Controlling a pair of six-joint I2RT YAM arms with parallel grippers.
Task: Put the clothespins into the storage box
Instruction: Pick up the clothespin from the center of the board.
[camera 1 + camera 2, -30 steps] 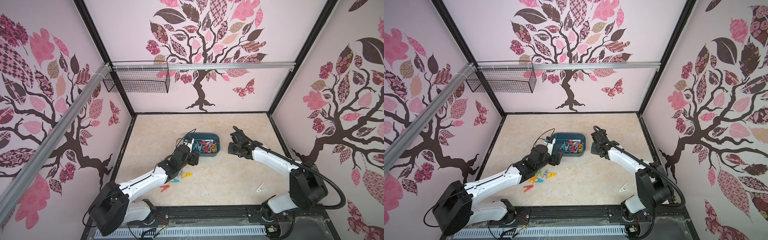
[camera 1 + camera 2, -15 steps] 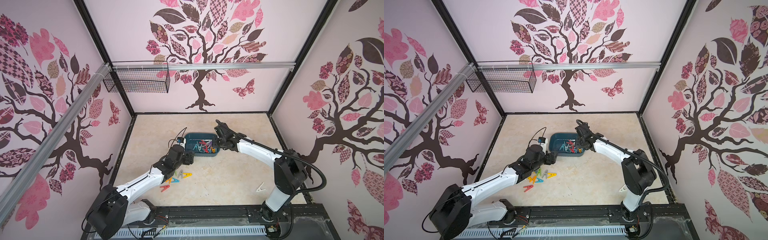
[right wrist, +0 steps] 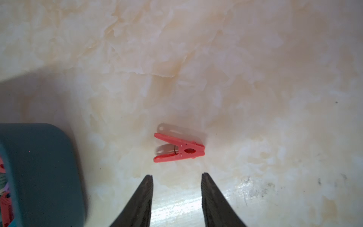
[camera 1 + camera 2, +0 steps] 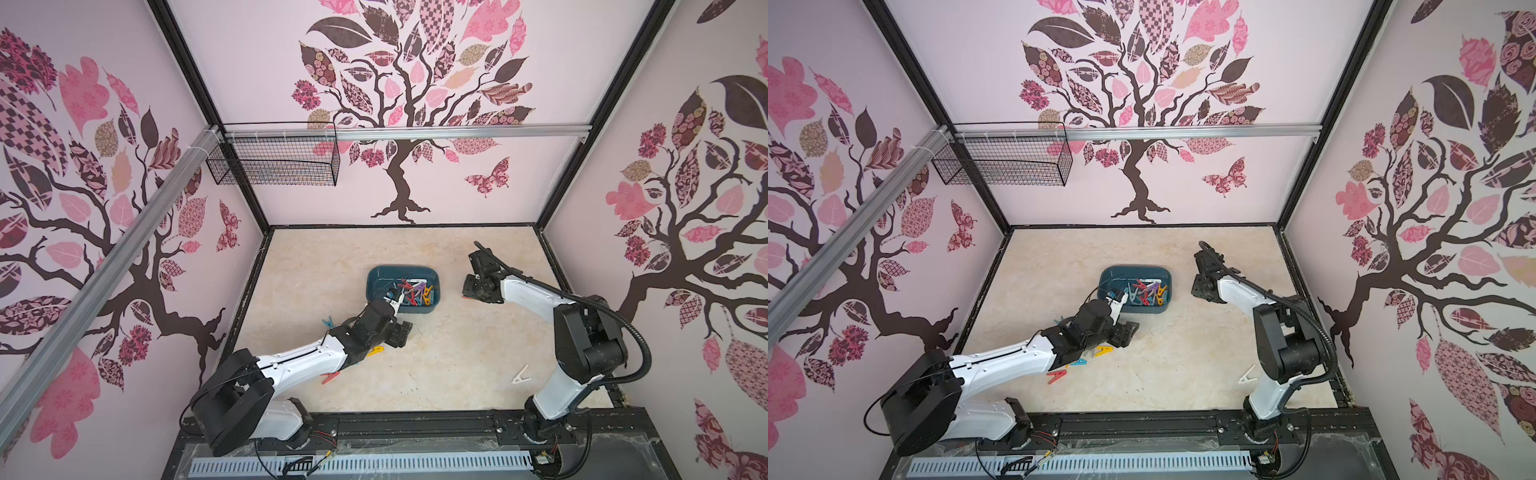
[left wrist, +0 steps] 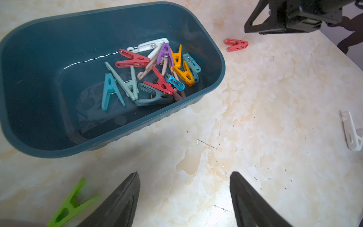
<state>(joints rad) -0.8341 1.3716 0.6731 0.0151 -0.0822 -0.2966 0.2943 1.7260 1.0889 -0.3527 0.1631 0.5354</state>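
The dark teal storage box (image 4: 376,278) (image 4: 1108,278) stands mid-table, with several coloured clothespins (image 4: 413,291) (image 5: 161,74) piled at its right end. My left gripper (image 4: 401,334) (image 5: 183,174) hovers open and empty just in front of the box. My right gripper (image 4: 471,289) (image 3: 176,175) is open to the right of the box (image 3: 39,157). A red clothespin (image 3: 178,150) (image 5: 236,44) lies on the table just beyond its fingertips. Loose clothespins lie by the left arm: green (image 5: 70,204), yellow (image 4: 376,352), red (image 4: 330,377) and blue (image 4: 328,322).
A white clothespin (image 4: 519,376) (image 5: 351,131) lies alone near the right arm's base. A black wire-mesh basket (image 4: 274,162) hangs on the back-left rail. Patterned walls close in the marble table on three sides, and a black rail (image 4: 415,424) runs along the front.
My right gripper swung over the box's right end, then back to the right of it, and its jaws have parted. The left gripper shifted slightly in front of the box.
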